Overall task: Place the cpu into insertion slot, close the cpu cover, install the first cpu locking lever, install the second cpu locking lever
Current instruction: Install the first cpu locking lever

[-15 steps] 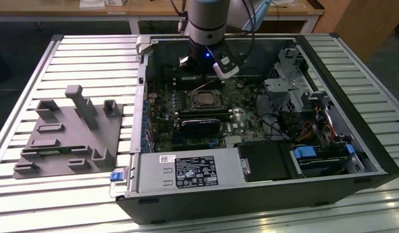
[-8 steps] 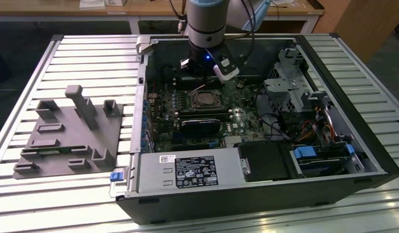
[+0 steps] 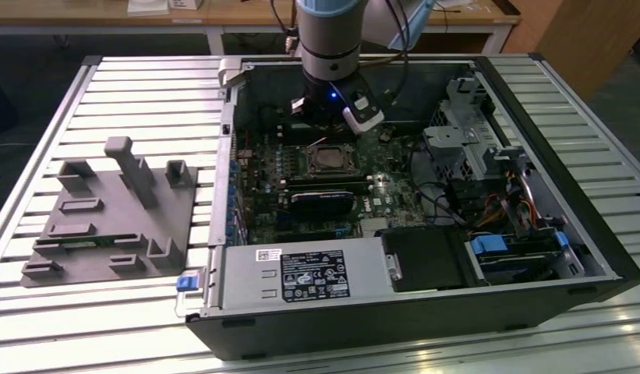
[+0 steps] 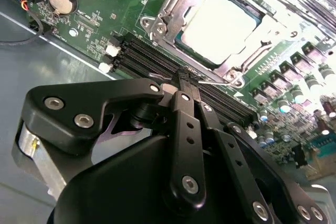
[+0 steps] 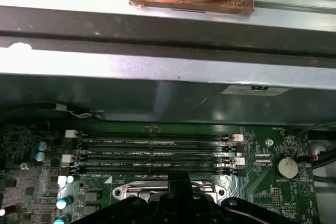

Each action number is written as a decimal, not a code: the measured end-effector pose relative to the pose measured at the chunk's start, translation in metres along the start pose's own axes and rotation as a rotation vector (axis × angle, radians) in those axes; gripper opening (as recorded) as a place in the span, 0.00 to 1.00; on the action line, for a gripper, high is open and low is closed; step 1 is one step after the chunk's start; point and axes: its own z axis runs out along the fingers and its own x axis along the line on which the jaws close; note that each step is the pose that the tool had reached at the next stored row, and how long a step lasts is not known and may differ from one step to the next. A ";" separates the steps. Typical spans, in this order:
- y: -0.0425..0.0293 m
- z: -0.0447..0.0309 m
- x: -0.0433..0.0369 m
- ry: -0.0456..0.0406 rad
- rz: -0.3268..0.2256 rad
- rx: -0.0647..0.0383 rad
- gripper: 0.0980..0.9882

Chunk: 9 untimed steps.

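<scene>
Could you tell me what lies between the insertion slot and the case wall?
Long black memory slots lie beside the insertion slot, in the first wrist view.

My arm (image 3: 328, 39) & gripper (image 4: 185, 76).
Arm: silver-grey tube, light-blue cap, black cables, top centre in exterior view. Gripper: matte black links w/ silver screws.

Cpu (image 4: 220, 27) in insertion slot (image 4: 167, 4), beside memory slots (image 4: 147, 56)
</scene>
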 end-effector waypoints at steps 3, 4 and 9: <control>-0.0007 0.0027 0.0003 -0.0129 -0.003 0.000 0.01; -0.0008 0.0030 0.0004 -0.0140 -0.004 0.000 0.01; -0.0012 0.0047 0.0017 -0.0263 -0.008 0.005 0.01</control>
